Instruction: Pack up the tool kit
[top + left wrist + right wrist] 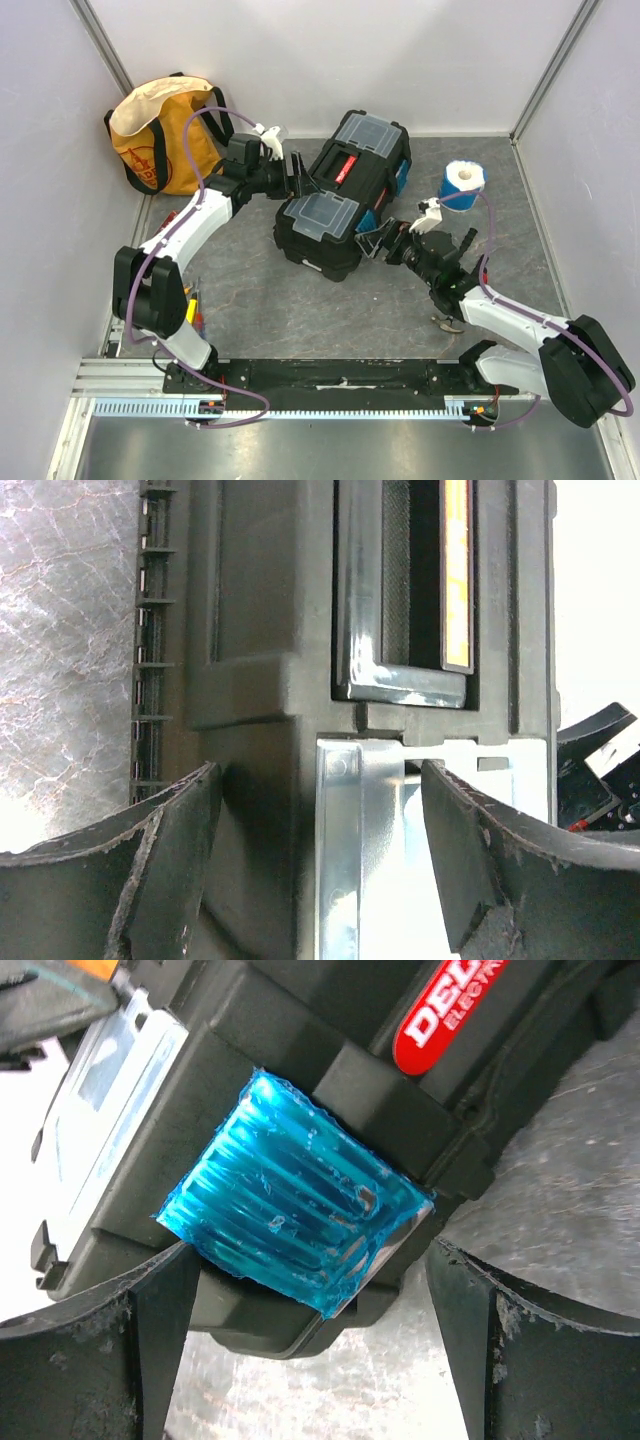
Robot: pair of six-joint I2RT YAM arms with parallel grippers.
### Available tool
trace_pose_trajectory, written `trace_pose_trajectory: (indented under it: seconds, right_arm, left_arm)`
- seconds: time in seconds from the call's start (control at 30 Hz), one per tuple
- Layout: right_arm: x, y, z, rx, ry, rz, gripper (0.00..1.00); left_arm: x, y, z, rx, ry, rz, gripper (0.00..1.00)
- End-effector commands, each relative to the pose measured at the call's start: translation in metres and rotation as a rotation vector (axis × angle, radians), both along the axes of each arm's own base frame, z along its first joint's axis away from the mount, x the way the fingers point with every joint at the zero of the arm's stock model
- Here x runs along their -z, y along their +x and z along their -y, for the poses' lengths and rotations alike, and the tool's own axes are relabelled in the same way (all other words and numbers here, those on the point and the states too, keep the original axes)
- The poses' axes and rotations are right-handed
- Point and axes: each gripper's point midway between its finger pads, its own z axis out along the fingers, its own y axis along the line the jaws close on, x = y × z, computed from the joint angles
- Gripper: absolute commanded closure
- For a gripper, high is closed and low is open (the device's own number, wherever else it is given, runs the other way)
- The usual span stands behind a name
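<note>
nearest: a few small hand tools (195, 312) lie by the left arm's base, outside the box. if they belong in it, packing isn't finished. small item (445, 322) by the right forearm, can't tell what it is.

right gripper (377, 243) is spread wide, holding nothing, at the near-right side of the tool kit (340, 195). in its wrist view the blue latch (300, 1220) sits between the fingers (120, 1360), no contact visible. can't tell if the latch is snapped shut.

tool kit is mid-table, angled, one end toward the arms. black plastic, main lid looks down, clear-lidded compartments (318, 210) shut, handle (345, 168) with red mark lying flat, red-white label (450, 1010) on the side.

left gripper (297, 177) is also wide and empty, close against the box's left flank, jaws either side of a clear lid's edge.

my read: late stage, latching is what's left.

further back: blue roll (462, 180) right of the box, yellow bag (160, 135) in the far left corner.
</note>
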Motion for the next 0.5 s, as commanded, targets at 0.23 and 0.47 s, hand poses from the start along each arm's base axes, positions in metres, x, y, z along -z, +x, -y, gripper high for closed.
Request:
trace_pose_trajectory:
  seconds: [0.23, 0.47]
  right_arm:
    - [-0.023, 0.042, 0.085, 0.521, -0.051, 0.098, 0.04]
    - [-0.023, 0.028, 0.123, 0.684, -0.121, 0.056, 0.06]
  left_arm:
    - [0.068, -0.051, -0.003, 0.072, 0.101, -0.273, 0.17]
    - [0.062, -0.048, -0.002, 0.068, 0.098, -0.257, 0.17]
